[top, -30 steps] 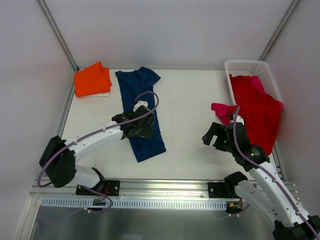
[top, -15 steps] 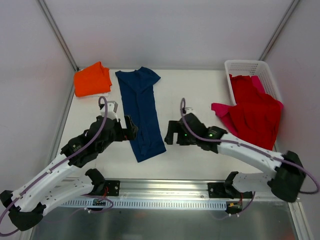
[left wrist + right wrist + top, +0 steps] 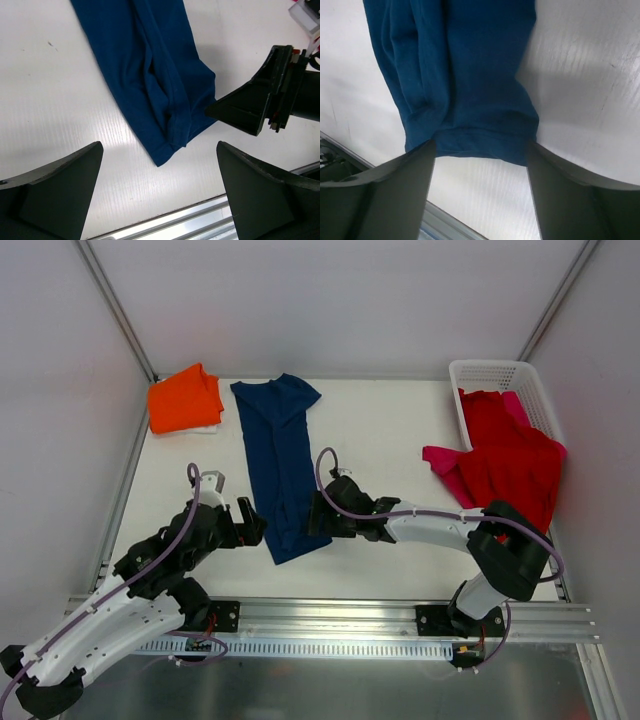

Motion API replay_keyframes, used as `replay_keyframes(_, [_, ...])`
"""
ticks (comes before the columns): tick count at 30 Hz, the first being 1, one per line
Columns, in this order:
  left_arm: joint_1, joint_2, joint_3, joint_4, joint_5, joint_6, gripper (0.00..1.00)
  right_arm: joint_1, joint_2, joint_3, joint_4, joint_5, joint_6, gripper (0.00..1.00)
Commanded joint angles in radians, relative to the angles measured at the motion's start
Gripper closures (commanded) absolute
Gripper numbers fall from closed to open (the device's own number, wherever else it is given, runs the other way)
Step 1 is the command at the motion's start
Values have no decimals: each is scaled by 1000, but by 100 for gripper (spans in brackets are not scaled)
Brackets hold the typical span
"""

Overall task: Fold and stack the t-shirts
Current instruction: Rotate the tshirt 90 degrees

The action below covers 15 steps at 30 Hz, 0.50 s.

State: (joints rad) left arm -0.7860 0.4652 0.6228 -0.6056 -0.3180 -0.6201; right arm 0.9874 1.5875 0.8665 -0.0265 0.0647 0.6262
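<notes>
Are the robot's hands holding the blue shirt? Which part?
Nothing is held. The right gripper, open, straddles the navy t-shirt at its bottom hem; the left gripper is open beside it.

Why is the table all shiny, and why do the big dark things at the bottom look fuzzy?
Right wrist view: light glares off the table beside the navy t-shirt; the right gripper sits too close to the lens, so it blurs. Left wrist view: a fainter sheen.

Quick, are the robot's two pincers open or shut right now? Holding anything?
Left pincer: open, holding nothing.
Right pincer: open, straddling the hem of the navy t-shirt, not gripping it.
</notes>
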Motion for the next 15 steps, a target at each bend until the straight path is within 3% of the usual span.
replay_keyframes(1, [-4, 18, -24, -2, 5, -30, 1, 5, -6, -29, 54, 20, 32, 29])
replay_keyframes(6, [-4, 21, -40, -2, 8, -33, 1, 5, 11, -73, 76, 26, 46, 61])
replay_keyframes(15, [-4, 4, -51, -2, 19, -43, 1, 5, 55, -112, 118, 7, 63, 66])
